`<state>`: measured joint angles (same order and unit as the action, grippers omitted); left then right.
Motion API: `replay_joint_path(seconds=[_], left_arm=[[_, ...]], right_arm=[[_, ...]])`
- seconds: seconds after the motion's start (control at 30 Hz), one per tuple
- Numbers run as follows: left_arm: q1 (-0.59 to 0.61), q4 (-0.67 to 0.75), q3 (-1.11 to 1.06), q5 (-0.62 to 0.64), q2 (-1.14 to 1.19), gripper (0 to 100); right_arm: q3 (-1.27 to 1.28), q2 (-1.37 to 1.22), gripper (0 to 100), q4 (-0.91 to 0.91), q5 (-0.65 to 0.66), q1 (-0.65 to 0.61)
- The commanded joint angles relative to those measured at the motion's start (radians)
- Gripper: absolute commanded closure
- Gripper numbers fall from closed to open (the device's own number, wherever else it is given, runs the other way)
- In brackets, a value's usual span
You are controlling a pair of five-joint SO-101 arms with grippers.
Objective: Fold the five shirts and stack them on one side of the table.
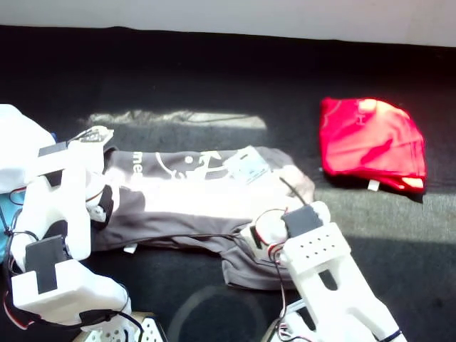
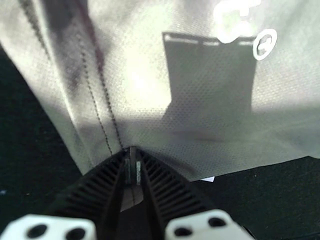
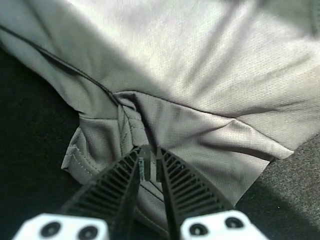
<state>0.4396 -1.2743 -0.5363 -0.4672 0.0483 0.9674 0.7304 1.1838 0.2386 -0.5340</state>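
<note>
A grey shirt with white print lies partly folded across the middle of the black table. A folded red shirt rests at the right. My left gripper is shut on the grey shirt at a stitched seam near its edge; in the high view it sits at the shirt's left end. My right gripper is shut on a bunched fold of the grey shirt by a sleeve; in the high view it is at the shirt's lower right part.
A white tag sticks out at the grey shirt's front edge. A bright patch of sunlight crosses the table behind the shirt. Dark open table lies along the back and between the two shirts.
</note>
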Motion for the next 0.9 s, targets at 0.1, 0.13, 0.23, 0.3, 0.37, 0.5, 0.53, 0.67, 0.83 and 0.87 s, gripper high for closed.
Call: replay_joint_path(seconds=[0.1, 0.13, 0.23, 0.3, 0.37, 0.5, 0.53, 0.67, 0.83, 0.87], left_arm=[[0.012, 0.006, 0.007, -0.008, -0.042, 99], [0.012, 0.006, 0.007, -0.008, -0.042, 99], [0.012, 0.006, 0.007, -0.008, -0.042, 99], [0.012, 0.006, 0.004, -0.008, -0.042, 99], [0.012, 0.006, 0.002, -0.008, -0.042, 99], [0.012, 0.006, 0.002, -0.008, -0.042, 99], [0.012, 0.006, 0.002, -0.008, -0.042, 99], [0.012, 0.006, 0.002, -0.008, -0.042, 99], [0.012, 0.006, 0.002, -0.008, -0.042, 99], [0.012, 0.006, 0.004, -0.008, -0.042, 99]], right_arm=[[0.041, -0.018, 79.3, -0.015, 0.003, -0.093], [0.041, -0.03, 79.3, -0.021, 0.003, -0.104], [0.031, -0.062, 79.3, -0.021, 0.003, -0.128], [0.031, -0.084, 79.3, -0.022, 0.003, -0.134], [0.039, -0.104, 79.3, -0.048, 0.002, -0.139], [0.031, -0.153, 80.9, -0.093, 0.002, -0.143], [0.031, -0.16, 82.7, -0.108, 0.002, -0.145], [0.039, -0.183, 91.7, -0.17, 0.002, -0.145], [0.041, -0.214, 94.3, -0.18, 0.002, -0.145], [0.041, -0.219, 94.3, -0.182, 0.002, -0.143]])
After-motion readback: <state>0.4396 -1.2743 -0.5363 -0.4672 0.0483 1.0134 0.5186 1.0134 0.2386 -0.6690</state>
